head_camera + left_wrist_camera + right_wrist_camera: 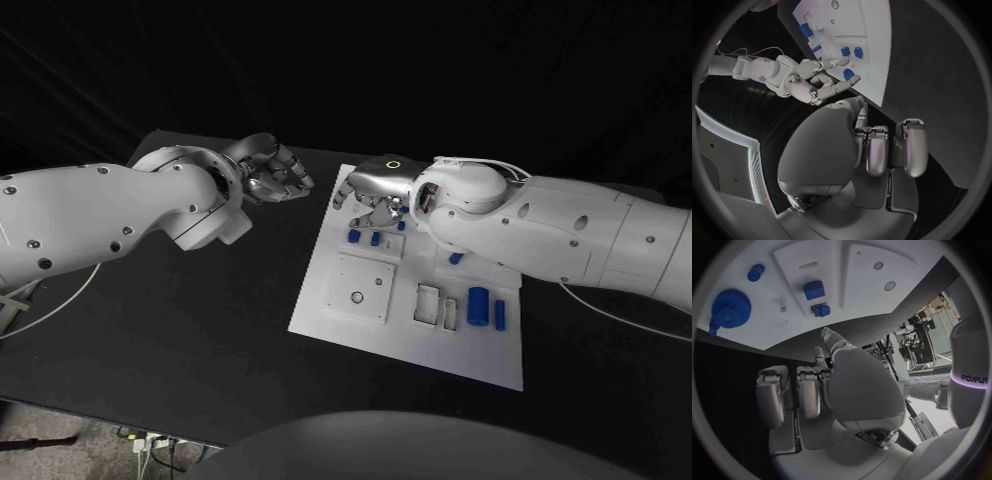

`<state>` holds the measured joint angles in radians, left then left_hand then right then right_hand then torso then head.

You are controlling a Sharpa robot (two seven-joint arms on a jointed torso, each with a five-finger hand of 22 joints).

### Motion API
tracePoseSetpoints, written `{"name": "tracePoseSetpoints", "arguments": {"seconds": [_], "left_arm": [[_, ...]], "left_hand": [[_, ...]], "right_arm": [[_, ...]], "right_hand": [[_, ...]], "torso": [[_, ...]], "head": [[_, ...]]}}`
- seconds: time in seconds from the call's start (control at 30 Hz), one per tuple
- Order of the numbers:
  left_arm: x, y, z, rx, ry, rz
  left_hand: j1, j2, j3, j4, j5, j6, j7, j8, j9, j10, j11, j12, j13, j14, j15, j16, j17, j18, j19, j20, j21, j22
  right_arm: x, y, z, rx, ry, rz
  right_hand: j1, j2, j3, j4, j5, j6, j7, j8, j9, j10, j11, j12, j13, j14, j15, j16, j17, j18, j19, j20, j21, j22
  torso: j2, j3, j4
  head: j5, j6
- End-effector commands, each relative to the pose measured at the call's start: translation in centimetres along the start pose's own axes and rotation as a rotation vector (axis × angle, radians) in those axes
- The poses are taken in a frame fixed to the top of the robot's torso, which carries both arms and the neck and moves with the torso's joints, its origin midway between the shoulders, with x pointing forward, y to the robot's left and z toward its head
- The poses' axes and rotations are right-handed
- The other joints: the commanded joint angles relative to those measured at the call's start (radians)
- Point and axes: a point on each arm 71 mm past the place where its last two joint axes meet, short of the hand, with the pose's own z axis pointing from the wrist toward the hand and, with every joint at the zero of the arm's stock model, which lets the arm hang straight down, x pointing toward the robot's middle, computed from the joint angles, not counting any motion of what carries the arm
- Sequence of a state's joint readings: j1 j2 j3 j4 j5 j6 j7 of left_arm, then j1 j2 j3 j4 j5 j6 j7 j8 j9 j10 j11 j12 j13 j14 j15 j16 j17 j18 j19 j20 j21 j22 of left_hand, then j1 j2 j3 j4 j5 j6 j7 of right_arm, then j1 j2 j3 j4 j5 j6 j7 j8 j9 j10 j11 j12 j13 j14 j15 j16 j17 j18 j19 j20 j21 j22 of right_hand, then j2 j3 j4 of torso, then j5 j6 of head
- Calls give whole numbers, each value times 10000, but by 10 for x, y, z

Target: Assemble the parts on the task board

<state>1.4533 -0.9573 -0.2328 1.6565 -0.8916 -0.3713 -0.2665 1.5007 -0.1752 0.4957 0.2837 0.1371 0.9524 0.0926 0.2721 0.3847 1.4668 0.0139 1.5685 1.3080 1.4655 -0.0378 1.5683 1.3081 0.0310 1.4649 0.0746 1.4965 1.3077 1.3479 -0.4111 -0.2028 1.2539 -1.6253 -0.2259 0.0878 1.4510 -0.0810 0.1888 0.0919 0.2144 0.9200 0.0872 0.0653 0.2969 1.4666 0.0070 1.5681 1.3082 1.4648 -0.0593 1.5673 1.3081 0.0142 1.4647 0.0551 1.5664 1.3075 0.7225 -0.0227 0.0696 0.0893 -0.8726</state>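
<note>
Above the task board's (378,345) far edge, right hand (378,192) empty with fingers spread over two small blue blocks (364,238), left hand (274,168) clenched off the board, two blue cylinders (486,308) lying lengthwise toward the robot.

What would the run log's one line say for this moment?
left hand: curled, empty, off board | right hand: over task board far edge, holding nothing | blue parts: on board
</note>
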Motion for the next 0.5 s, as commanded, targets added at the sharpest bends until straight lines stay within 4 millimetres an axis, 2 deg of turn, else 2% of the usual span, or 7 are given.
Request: {"name": "tracePoseSetpoints", "arguments": {"seconds": [0.03,0.2,0.33,0.43,0.5], "left_arm": [[0,-1,0,-16,-56,-8],[0,-1,0,-35,-24,8],[0,-1,1,-27,29,28],[1,-2,1,-21,79,44],[2,-2,1,-16,127,59]], "left_hand": [[31,-85,63,13,-66,12,55,-34,-14,1040,37,23,2628,1053,-5,25,2627,-101,582,-28,-65,2354],[34,-99,99,10,-70,8,58,-33,-25,1040,39,23,2628,1053,-3,25,2627,-95,569,-25,-86,2347],[36,-103,148,11,-75,9,62,-28,-38,1040,42,23,2628,1053,1,25,2627,-92,561,-22,-98,2343],[37,-97,182,12,-78,18,63,-20,-44,1040,43,23,2628,1053,2,25,2627,-87,548,-20,-119,2336],[37,-94,196,12,-79,22,63,-16,-46,1040,43,23,2628,1053,3,25,2627,-83,537,-19,-136,2330]], "right_arm": [[4,-1,0,44,470,-316],[6,-1,0,30,599,-422],[8,0,1,-17,714,-490],[10,1,1,-57,827,-518],[12,1,2,-70,919,-513]], "right_hand": [[-217,-16,-91,131,-292,-39,29,2,-40,1042,25,27,2626,1060,-1,35,2627,-142,1061,-23,44,2633],[-399,-99,-244,266,-613,0,45,16,-77,1042,48,27,2626,1060,23,35,2627,-142,1061,2,44,2633],[-400,-129,-278,280,-656,-12,-11,8,-88,1042,20,27,2626,1060,15,35,2627,-142,1061,4,44,2633],[-290,-124,-255,237,-400,-101,-77,-14,-122,1042,-32,27,2626,1060,-23,35,2627,-142,1061,-19,44,2633],[-215,-117,-232,203,-78,-171,-99,-15,-151,1042,-63,27,2626,1060,-54,35,2627,-142,1061,-47,44,2633]], "torso": [[-22,-11,-18],[-28,-10,-31],[-35,-9,-23],[-35,-13,-17],[-40,-22,-18]], "head": [[2,0],[-5,0],[-21,0],[-23,0],[-25,0]]}}
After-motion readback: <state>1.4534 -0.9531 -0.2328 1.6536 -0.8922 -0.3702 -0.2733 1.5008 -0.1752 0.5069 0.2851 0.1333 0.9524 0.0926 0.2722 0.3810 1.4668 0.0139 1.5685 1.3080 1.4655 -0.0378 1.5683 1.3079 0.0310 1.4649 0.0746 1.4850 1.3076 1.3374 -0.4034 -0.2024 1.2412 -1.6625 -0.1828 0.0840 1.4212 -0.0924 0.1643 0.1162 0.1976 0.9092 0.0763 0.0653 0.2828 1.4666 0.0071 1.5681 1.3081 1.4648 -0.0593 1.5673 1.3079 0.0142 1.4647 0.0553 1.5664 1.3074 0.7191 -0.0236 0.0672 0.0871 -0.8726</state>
